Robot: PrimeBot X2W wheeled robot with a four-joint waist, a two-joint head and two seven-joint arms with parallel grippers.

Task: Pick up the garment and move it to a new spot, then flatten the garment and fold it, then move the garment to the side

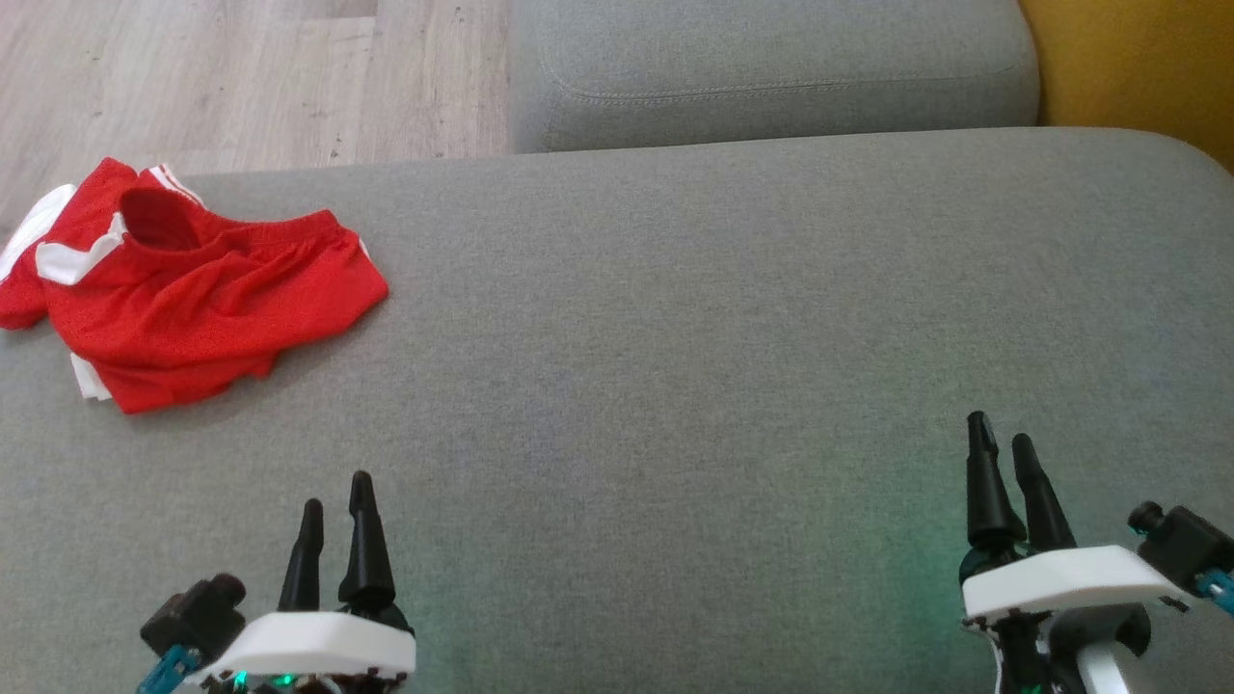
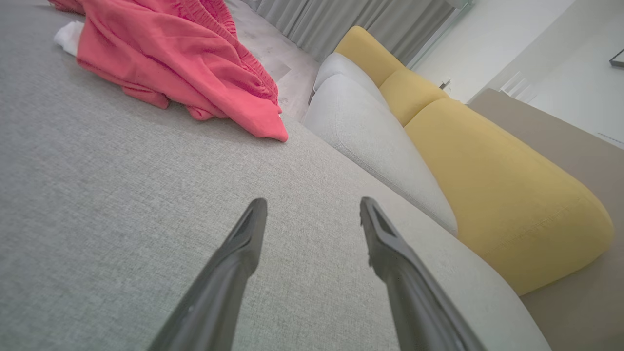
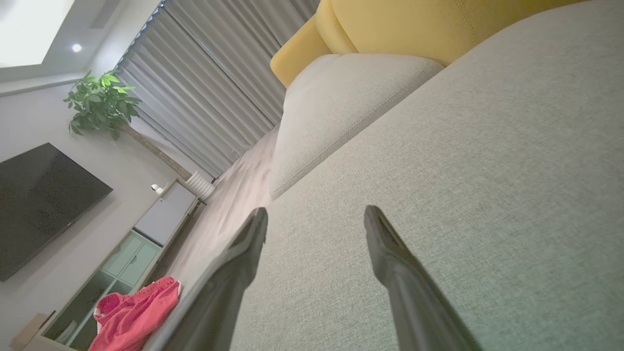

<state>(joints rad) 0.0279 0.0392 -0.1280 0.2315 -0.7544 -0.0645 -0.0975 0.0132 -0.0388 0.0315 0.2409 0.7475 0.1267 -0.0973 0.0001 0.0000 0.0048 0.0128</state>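
Red fabric with white trim: the garment (image 1: 207, 289), shorts to judge by the gathered waistband, lay crumpled in a loose heap at the far left of the grey seat cushion (image 1: 675, 337), close to that cushion's back edge, with pale wooden floor (image 1: 241, 77) beyond it. Left gripper (image 1: 335, 490): low at the near edge of the cushion, fingers parted, nothing between them, pointing up toward the heap but well apart from it. Right gripper (image 1: 1000, 428): at the near right, likewise released and empty, over bare grey cloth and farther from the garment than the left one. Second grey cushion (image 1: 771, 67) behind the first; yellow cushion (image 1: 1138, 58) at the far right corner. Step in hand, as judged: the very first, the pick-up, not yet begun, since neither pincer touched the cloth and the shorts were neither flattened nor folded. Next move, as judged: the left arm, being nearer, would need to reach forward and leftward over the cushion and come down on a raised fold or the waistband, then close on it. The wide bare middle of the cushion offered a plain new spot for laying the shorts out. Caution noted: the cloth looked thin and slack, so a shallow pinch might take one layer alone or slip off.
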